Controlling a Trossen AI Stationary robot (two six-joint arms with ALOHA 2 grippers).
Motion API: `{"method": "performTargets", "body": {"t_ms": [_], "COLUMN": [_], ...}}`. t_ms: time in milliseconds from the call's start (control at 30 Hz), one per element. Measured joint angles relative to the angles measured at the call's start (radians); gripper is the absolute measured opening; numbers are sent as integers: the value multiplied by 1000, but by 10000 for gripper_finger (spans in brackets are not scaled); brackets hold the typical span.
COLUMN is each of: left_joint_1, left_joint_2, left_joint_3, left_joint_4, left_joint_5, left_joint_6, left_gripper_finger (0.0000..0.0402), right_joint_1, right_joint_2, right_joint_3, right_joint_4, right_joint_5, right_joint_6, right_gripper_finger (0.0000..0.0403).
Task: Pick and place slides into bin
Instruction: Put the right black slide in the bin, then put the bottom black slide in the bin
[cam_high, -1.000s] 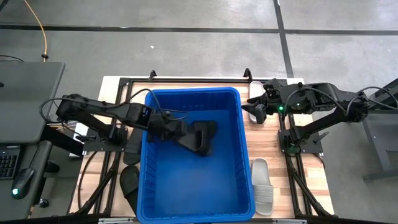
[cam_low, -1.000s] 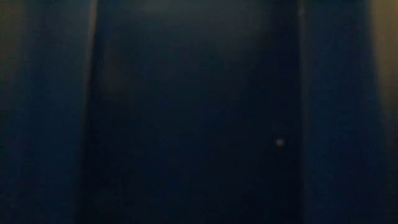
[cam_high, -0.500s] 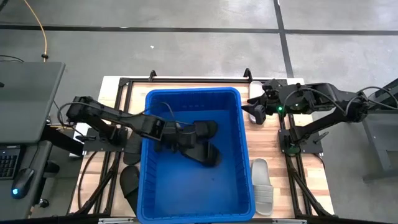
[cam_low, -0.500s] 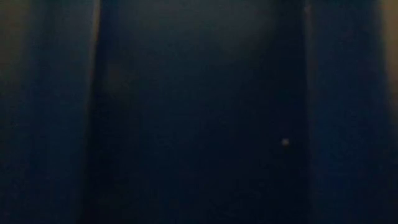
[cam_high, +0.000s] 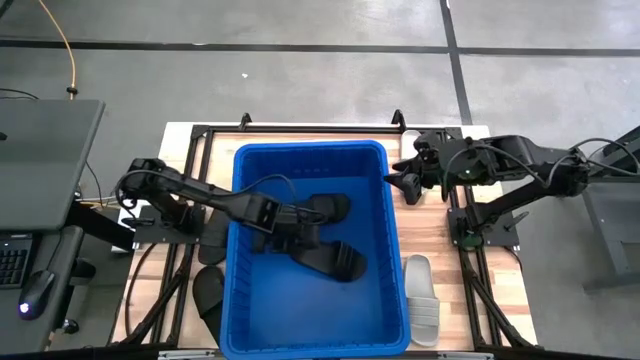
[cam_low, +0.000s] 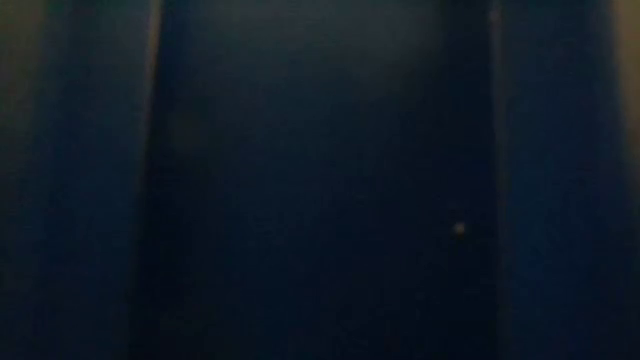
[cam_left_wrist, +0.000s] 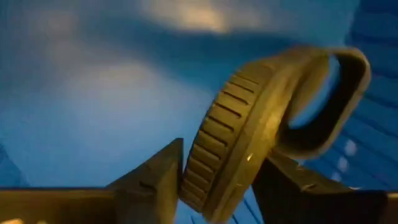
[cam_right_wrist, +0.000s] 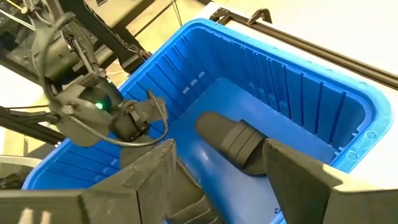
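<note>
Pale wood planking forms the table (cam_high: 437, 232), which stands on a grey concrete floor marked with dark lines. A dark metal frame runs along the table's edges. A grey desk surface (cam_high: 40, 160) sits beyond the table on the left arm's side.

The blue bin (cam_high: 312, 335) occupies the centre of the table. Inside it lie two black slides: one near the far wall (cam_high: 328, 207) and one toward the middle (cam_high: 335, 260). The left gripper (cam_high: 290, 238) reaches down into the bin, its fingers around the heel end of the middle slide. A grey-white slide (cam_high: 420, 298) lies on the table just beside the bin's right wall. A black slide (cam_high: 207, 294) lies on the table against the bin's left wall.

The right gripper (cam_high: 403, 182) hovers just outside the bin's far right corner, fingers apart and holding nothing.

The left wrist view alone shows the grip: the ridged sole at the heel end between both fingers, over the blue bin floor. The right wrist view shows the far slide (cam_right_wrist: 239, 140) resting on the bin floor and the left arm's wrist (cam_right_wrist: 87, 112) inside the bin. The low view shows only dark blue, with no detail to read.
</note>
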Motion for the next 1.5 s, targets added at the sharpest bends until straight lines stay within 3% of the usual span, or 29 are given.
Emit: {"method": "performTargets", "body": {"t_ms": [267, 433, 767, 1067, 1333, 1500], "left_joint_1": [-2, 1, 0, 6, 6, -32], "left_joint_2": [2, 2, 2, 2, 1, 0], "left_joint_3": [0, 0, 28, 289, 576, 742], "left_joint_4": [-186, -181, -25, -7, -246, -533], "left_joint_5": [40, 38, 18, -36, -25, -12], "left_joint_6": [-2, -4, 96, 472, 784, 905], "left_gripper_finger": [245, 290, 305, 305, 305, 305], "right_joint_1": [0, 0, 0, 0, 0, 0], "right_joint_2": [5, 5, 5, 4, 4, 4], "right_joint_3": [0, 0, -1, -1, -1, -1], "right_joint_4": [5, 7, -35, -68, -68, -91], "right_joint_5": [-10, -2, -22, -55, -58, -61], "right_joint_6": [-2, -5, 16, 43, 49, 94], "right_gripper_finger": [232, 232, 232, 232, 232, 232]}}
